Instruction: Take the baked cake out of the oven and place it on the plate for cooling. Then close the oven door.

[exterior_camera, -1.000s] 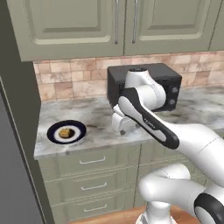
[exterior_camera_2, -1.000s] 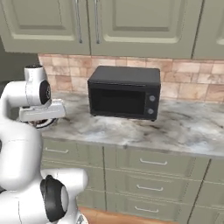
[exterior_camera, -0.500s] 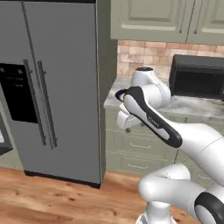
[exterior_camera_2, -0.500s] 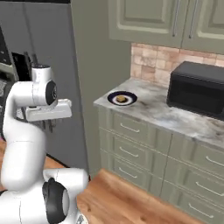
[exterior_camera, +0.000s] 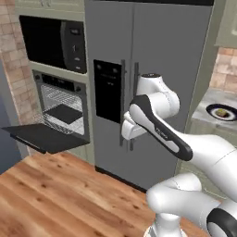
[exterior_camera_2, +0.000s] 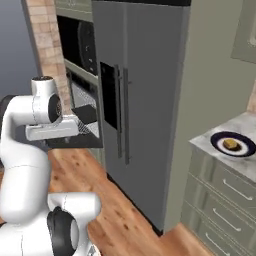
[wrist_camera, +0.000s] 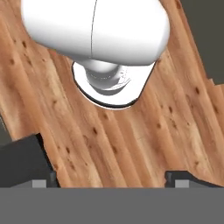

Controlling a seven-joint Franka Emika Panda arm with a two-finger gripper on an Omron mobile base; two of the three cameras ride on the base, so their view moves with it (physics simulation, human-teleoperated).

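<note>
The baked cake (exterior_camera: 222, 111) lies on the plate (exterior_camera: 214, 108) on the grey counter (exterior_camera_2: 210, 144) at the far right; in the right base view it sits about at the plate's centre. By judgement, the transfer is done and only the closing remains. The oven (exterior_camera: 59, 104) stands at the far left beside the grey refrigerator (exterior_camera: 157, 60), below the black microwave (exterior_camera: 53, 41). The oven door (exterior_camera: 44, 138) hangs fully down, flat and roughly level, with the wire racks and a dark tray exposed behind it.

Step in hand, as judged: approach the oven to shut it. To do this well, the base should come square to the door's near edge, close enough that the arm need not stretch. The gripper should drop below the panel's free edge and push up and inward, following the hinge arc along the bottom. Contact near the middle of the edge would avoid twisting the panel. The open fingers need not grasp anything.

Arm pose: folded close to the body in front of the refrigerator, elbow high, the hand turned downward. The gripper (wrist_camera: 111, 183) looks at the wooden floor (wrist_camera: 144, 131) with its fingers (wrist_camera: 41, 183) spread wide and nothing between them. It is well apart from the door
</note>
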